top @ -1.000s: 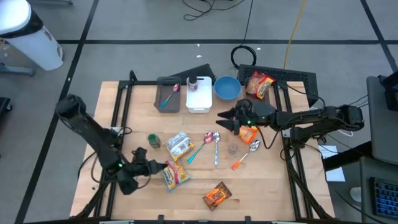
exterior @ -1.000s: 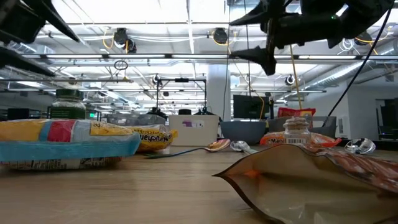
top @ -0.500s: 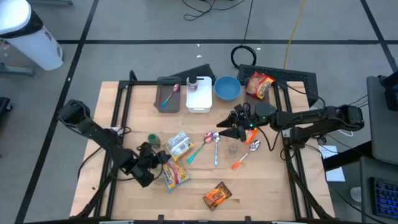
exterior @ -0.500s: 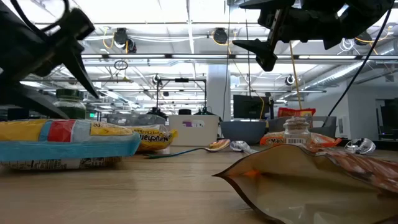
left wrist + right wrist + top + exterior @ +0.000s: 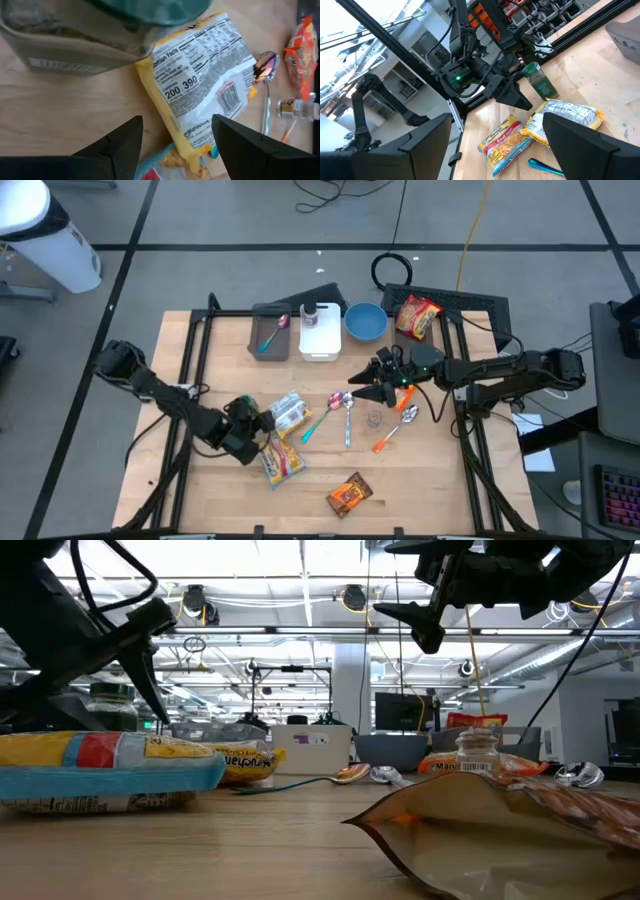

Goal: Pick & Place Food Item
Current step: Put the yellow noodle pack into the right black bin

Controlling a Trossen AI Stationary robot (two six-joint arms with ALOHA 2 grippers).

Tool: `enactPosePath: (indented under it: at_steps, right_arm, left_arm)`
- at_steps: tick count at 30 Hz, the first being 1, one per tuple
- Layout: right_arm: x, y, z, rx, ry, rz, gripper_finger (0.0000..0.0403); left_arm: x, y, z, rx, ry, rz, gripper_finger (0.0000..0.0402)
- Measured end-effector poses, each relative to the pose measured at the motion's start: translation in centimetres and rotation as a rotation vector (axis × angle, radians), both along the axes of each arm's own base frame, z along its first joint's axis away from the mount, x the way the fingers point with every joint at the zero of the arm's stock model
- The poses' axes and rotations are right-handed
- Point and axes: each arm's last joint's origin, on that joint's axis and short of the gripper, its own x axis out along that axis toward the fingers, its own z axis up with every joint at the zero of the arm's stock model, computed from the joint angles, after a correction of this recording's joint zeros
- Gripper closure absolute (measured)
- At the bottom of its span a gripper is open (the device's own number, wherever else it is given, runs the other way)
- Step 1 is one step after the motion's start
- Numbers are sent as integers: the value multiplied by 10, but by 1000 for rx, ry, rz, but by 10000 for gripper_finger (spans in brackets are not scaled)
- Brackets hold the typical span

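A yellow-and-silver noodle packet (image 5: 287, 412) lies flat on the wooden table, left of centre, its printed back up (image 5: 200, 85). A second packet, yellow, red and blue (image 5: 282, 462), lies just nearer, touching it. My left gripper (image 5: 264, 428) hangs open and tilted down, just left of the two packets. Its two fingers stand apart over the first packet's near end (image 5: 177, 119) and touch nothing. My right gripper (image 5: 355, 383) is open and level above the table's middle, pointing left, with nothing between its fingers (image 5: 496, 117).
A green-lidded jar (image 5: 247, 405) stands close behind my left gripper. Spoons (image 5: 347, 408), a small spice jar (image 5: 374, 420) and an orange packet (image 5: 400, 395) lie under my right arm. A brown pouch (image 5: 350, 496) lies near the front. A grey tray (image 5: 270, 332), white tub (image 5: 320, 340) and blue bowl (image 5: 365, 321) line the far edge.
My left gripper has swung toward the table's far side, sinking and tipping further down, and now hangs by the two noodle packets, still open. My right gripper has turned a little toward the near edge without shifting place. Nothing on the table has moved.
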Motion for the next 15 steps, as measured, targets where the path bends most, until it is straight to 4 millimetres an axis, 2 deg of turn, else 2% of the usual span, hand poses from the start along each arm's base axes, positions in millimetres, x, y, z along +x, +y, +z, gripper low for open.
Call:
enactPosePath:
  at_steps: [15]
  right_arm:
    - [0, 0, 0, 10, 2, -2, 94]
  left_arm:
    - [-10, 6, -25, -65, -88, 8, 158]
